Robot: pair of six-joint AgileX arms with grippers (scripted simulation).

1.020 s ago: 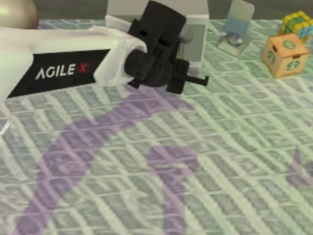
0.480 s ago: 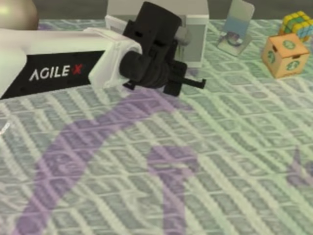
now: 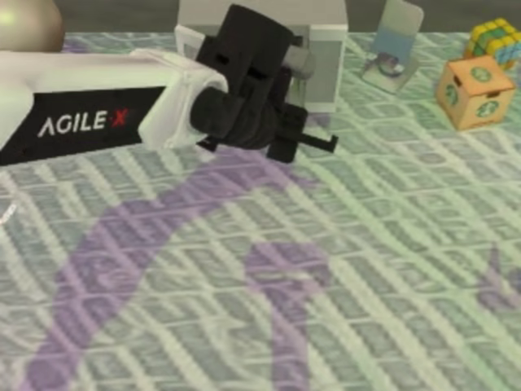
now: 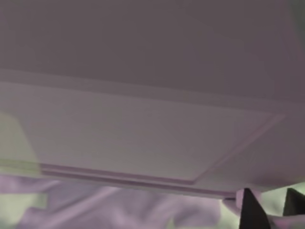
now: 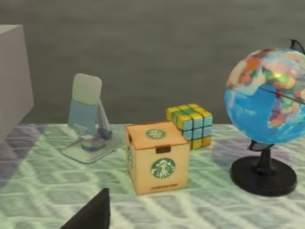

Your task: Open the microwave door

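Left tool [image 3: 313, 140] at the microwave door [image 4: 143, 138]; grip state unclear

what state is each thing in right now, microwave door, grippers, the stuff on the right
microwave door: partly swung out from the microwave
left gripper: at the door's free edge, fingers open
orange box: closed, upright
colour cube: sits behind the box
phone stand: upright, holds nothing
globe: upright on its base

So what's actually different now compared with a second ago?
The left arm has drawn back toward the table's left, its left gripper moving with it at the microwave door. The microwave, orange box and phone stand stayed put.
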